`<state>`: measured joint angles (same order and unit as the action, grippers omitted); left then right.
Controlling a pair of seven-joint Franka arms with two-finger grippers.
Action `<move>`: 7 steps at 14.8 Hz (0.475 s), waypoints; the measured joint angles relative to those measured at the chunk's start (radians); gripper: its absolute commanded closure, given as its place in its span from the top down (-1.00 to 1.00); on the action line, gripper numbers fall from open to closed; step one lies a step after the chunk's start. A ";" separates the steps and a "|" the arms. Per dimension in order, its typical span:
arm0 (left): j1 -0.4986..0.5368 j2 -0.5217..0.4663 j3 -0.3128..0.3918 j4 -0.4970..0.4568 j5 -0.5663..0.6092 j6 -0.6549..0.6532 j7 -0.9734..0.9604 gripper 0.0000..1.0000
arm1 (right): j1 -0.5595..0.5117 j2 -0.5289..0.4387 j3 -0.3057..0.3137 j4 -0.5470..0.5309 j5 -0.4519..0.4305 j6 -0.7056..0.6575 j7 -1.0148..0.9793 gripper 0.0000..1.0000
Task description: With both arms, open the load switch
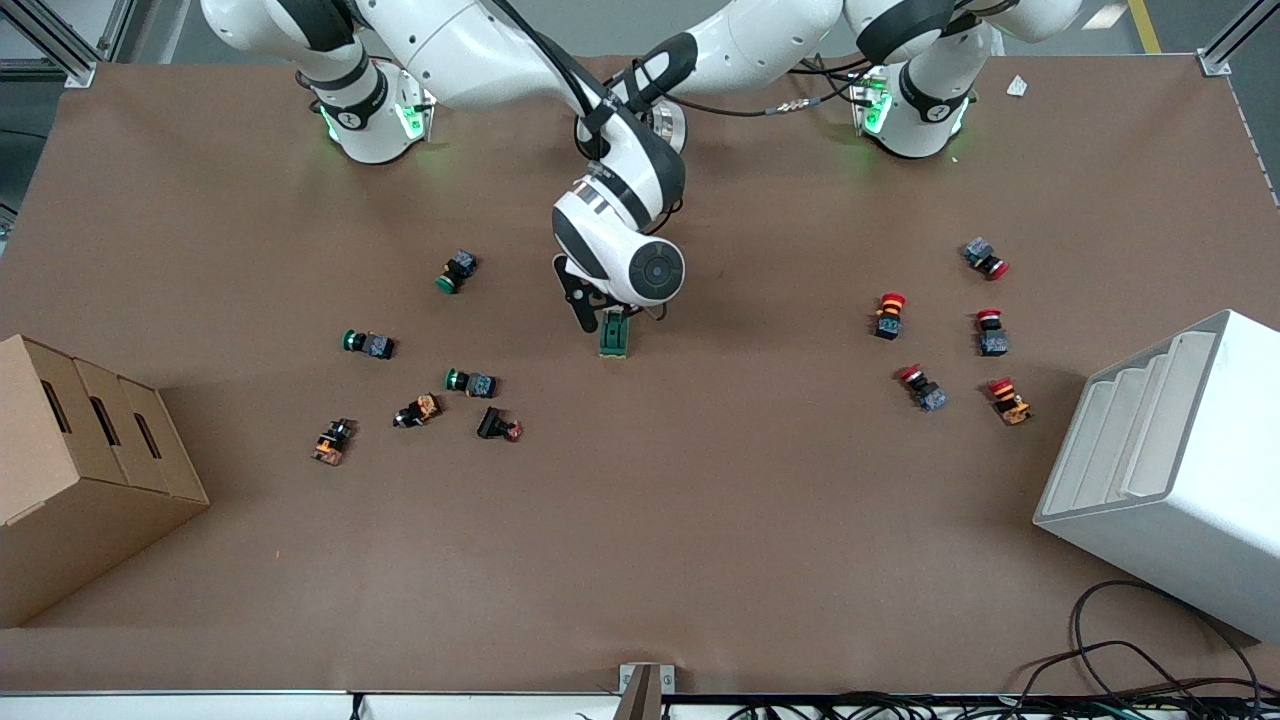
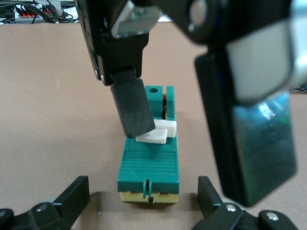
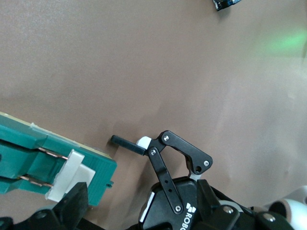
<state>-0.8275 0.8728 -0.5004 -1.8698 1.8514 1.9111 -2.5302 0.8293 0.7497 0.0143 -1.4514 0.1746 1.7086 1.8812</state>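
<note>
brown surface (image 1: 700, 520) carries the load switch (image 1: 614, 335) at mid-table, lying flat, white toggle (image 2: 157, 132) up, well apart from the push buttons (image 1: 470, 383) toward either end. left hand (image 2: 144, 201) sits low with fingers spread wide either side of the switch's end, not touching, likely to brace the body. right hand (image 1: 590, 305) is down over the switch, one finger pad (image 2: 133, 108) above the toggle, probably to flip it; holds nothing, its fingers wide open.

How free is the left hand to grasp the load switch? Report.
Probably yes: the left hand is open, fingers flanking the load switch; the right hand only hovers over its white toggle.
</note>
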 measured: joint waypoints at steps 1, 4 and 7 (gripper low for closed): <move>0.000 0.000 0.000 0.000 0.000 0.000 0.000 0.97 | 0.000 0.000 -0.001 -0.001 -0.001 0.003 -0.001 1.00; 0.000 0.000 0.001 0.003 0.000 0.001 0.022 0.97 | -0.012 -0.002 -0.022 0.002 -0.004 -0.007 -0.062 1.00; 0.001 0.000 0.001 0.008 -0.010 0.003 0.035 0.98 | -0.078 -0.028 -0.035 0.017 -0.042 -0.043 -0.208 1.00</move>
<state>-0.8270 0.8729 -0.4993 -1.8616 1.8413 1.9137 -2.4948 0.7513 0.7218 -0.0203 -1.4340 0.1323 1.6653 1.6728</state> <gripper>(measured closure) 0.013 0.000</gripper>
